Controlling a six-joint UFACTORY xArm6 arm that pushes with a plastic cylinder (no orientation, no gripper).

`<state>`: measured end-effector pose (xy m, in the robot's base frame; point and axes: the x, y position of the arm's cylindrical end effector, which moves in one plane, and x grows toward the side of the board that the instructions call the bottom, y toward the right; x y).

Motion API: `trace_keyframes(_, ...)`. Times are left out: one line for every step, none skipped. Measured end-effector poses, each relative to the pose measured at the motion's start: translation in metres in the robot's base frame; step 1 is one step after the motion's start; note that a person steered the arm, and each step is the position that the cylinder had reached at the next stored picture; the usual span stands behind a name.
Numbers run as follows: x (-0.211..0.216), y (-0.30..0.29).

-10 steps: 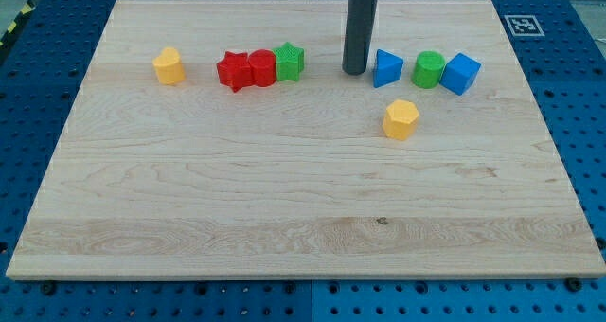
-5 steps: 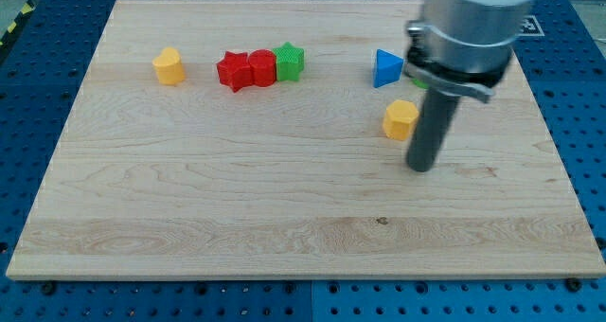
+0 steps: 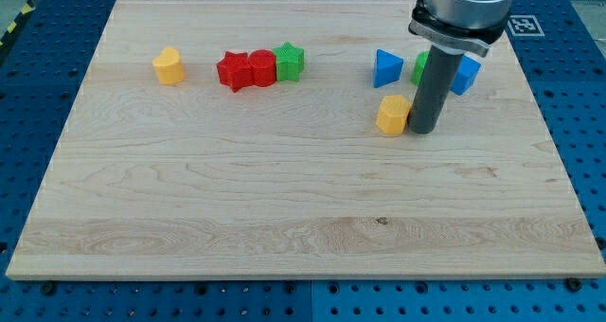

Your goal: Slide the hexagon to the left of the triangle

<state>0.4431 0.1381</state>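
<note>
The yellow hexagon block lies on the wooden board, below the blue triangle and a little to its right. My tip touches the hexagon's right side. The rod rises from there and hides most of the green cylinder and part of the blue cube to the right of the triangle.
A yellow heart-like block lies at the upper left. Two red blocks and a green star block sit in a row left of the triangle. The arm's metal body hangs over the upper right.
My tip came from left of the triangle, swung down past the hexagon's right, then moved up against it. The hexagon has slid slightly left.
</note>
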Motion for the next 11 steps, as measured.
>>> trace_keyframes(0.0,-0.006)
trace_keyframes(0.0,-0.028)
trace_keyframes(0.0,-0.038)
trace_keyframes(0.001,-0.038)
trace_keyframes(0.013,-0.041)
trace_keyframes(0.016,-0.056)
trace_keyframes(0.015,-0.071)
trace_keyframes(0.015,-0.072)
trace_keyframes(0.015,-0.072)
trace_keyframes(0.012,-0.072)
trace_keyframes(-0.002,-0.072)
